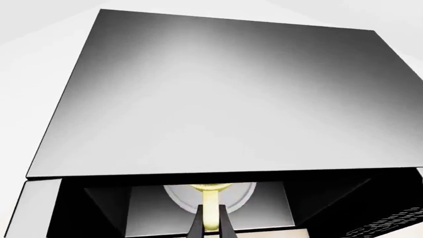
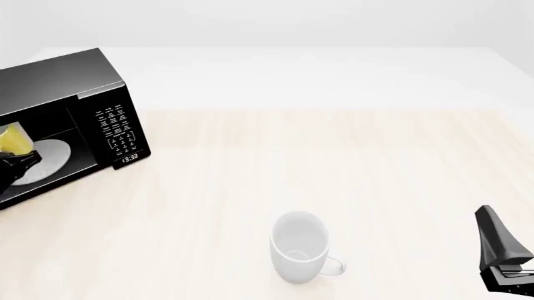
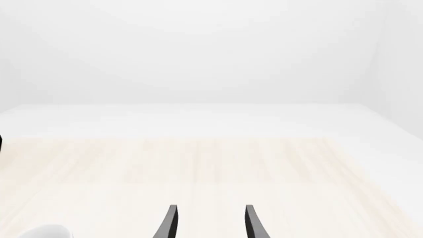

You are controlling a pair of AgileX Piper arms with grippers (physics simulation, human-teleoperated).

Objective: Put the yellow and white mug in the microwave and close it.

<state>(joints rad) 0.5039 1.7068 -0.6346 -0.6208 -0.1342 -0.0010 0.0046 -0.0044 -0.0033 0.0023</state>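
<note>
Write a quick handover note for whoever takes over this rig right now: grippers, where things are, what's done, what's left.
Left gripper: shut on the yellow and white mug, held at the mouth of the microwave, over the turntable plate.
Right gripper: open, holding nothing, low at the table's near right.
White mug: upright mid-table, not part of the job.
Done: mug picked up and brought to the open microwave.
Left: set it on the plate, release, withdraw, close the door.

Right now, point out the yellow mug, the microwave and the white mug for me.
yellow mug [image 2: 14, 140]: front view, its yellow side inside the cavity.
microwave [image 2: 117, 128]: front view, the button control panel.
white mug [image 2: 298, 250]: front view, its white outer wall below the rim.
</note>
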